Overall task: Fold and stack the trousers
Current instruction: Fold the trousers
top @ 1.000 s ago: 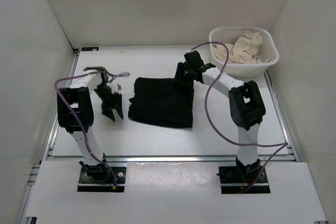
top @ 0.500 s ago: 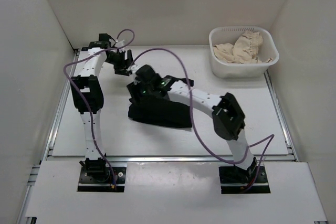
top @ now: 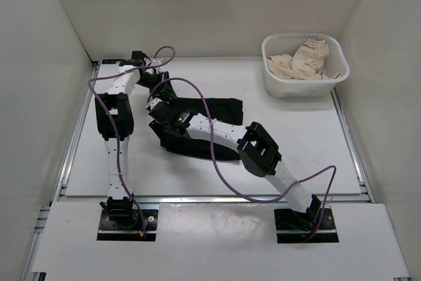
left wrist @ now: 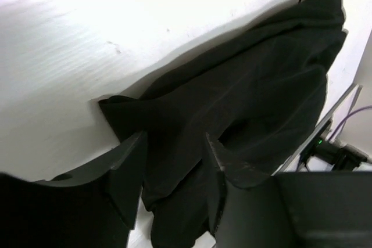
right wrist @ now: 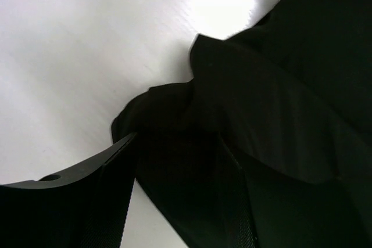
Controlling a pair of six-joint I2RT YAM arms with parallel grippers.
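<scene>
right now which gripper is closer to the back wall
Left. The left gripper is at the far-left corner of the trousers, closer to the back wall. The right gripper is further toward the robot, on the trousers' left edge.

The table is a plain white surface with metal rails running along its left and right edges. The black trousers lie directly on it, a little left of centre. They are folded over and rumpled, and one band of cloth stretches out to the right along the far side. A white basket stands on the table in the far right corner, well apart from the trousers. Up close, the fabric's edge is creased and bunched against the bare white top.
</scene>
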